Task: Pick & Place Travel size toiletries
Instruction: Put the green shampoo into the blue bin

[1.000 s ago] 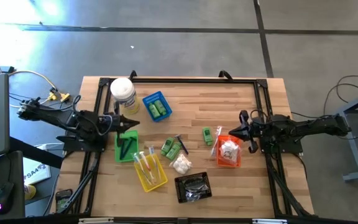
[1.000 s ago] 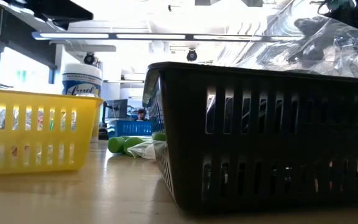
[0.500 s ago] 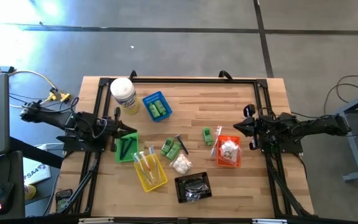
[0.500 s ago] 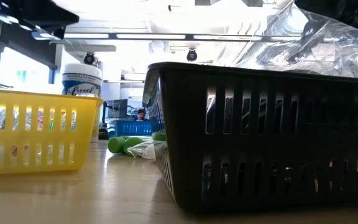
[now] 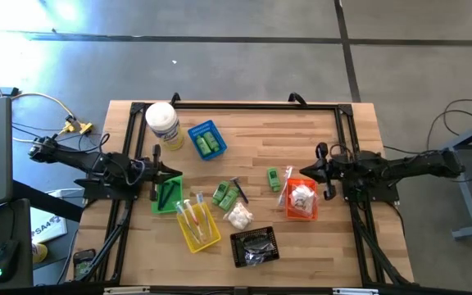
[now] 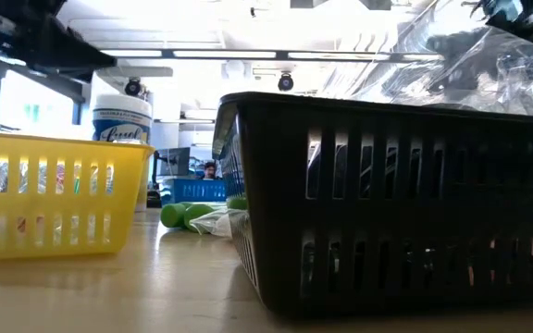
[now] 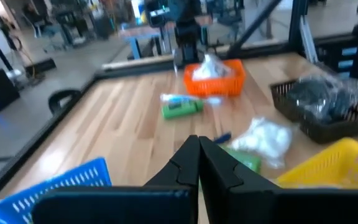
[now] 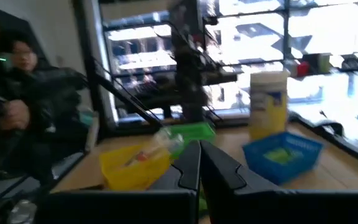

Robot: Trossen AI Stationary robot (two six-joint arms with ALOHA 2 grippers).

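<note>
Loose travel size toiletries lie mid-table: green bottles, a white puffy packet, a black razor and a clear-wrapped stick. Others fill the blue basket, yellow basket, orange basket and black basket. My left gripper is shut and holds nothing; it hovers at the green basket. My right gripper is shut too, with nothing in it, just beyond the orange basket's far edge.
A big white jar with a yellow label stands at the far left corner. A black frame runs round the table's edges. Bare wood lies across the table's far middle. A person sits beyond the table in the right wrist view.
My left gripper has sunk toward the green basket, still shut and pointing about level. Nothing on the table has moved.
</note>
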